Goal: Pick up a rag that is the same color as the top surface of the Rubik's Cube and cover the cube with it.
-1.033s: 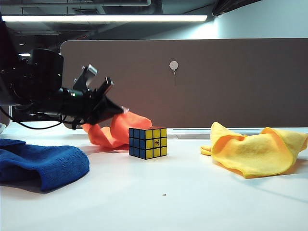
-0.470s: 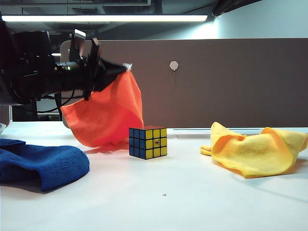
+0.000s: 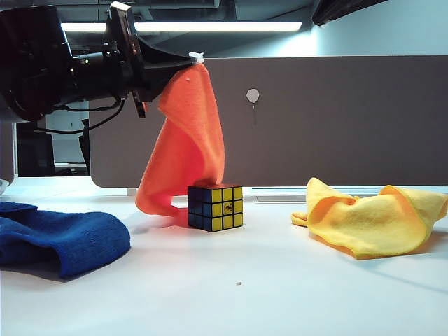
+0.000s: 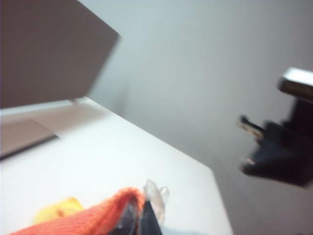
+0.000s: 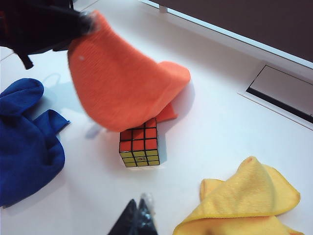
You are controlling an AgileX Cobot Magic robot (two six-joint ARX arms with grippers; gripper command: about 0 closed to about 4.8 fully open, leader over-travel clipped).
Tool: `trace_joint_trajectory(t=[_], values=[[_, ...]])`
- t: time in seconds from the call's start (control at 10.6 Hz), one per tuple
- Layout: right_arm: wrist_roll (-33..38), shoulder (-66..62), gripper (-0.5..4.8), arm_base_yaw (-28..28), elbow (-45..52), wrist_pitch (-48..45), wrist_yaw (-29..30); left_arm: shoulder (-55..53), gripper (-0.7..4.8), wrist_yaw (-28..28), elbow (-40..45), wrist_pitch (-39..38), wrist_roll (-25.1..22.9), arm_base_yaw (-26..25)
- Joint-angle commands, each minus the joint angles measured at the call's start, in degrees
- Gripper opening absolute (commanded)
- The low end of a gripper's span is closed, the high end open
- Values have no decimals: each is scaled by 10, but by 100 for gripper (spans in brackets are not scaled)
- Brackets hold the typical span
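Hanging from the shut left gripper (image 3: 190, 59) at the upper left of the exterior frame, the orange rag (image 3: 183, 143) drapes down to the table (image 3: 280, 280) behind the cube (image 3: 215, 207) near the centre. Low in its wrist picture, the right gripper (image 5: 138, 218) looks shut and empty. A blue towel (image 3: 59, 238) lies lower left, a yellow cloth (image 3: 371, 217) right.

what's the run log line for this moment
left pincer: shut on thin orange rag, lifted | rag hangs beside small puzzle cube, uncovered | right pincer: shut, empty
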State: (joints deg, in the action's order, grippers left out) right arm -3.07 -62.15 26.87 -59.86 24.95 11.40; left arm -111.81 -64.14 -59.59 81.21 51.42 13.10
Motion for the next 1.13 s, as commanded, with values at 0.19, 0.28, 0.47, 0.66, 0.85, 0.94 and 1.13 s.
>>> trace_joint_trajectory(t=[0.19,0.28,0.47,0.66,0.85,0.94,1.13], values=[[0,2,-1,1,-2,-11,-4,7,-6,-129,9,16,104,-9],[0,2,-1,1,-2,-12,-4,7,-6,-139,15,16,122,-9],[0,2,-1,1,-2,-25,-14,14,-6,-146,21,17,151,69],[0,2,-1,1,-2,-25,-14,14,-6,-141,21,17,150,115],[0,2,-1,1,-2,-24,-14,14,14,-139,21,10,133,122],[0,2,-1,1,-2,-25,-14,14,202,-134,21,4,133,122],[0,2,-1,1,-2,-24,-13,14,320,-87,21,-7,120,126]])
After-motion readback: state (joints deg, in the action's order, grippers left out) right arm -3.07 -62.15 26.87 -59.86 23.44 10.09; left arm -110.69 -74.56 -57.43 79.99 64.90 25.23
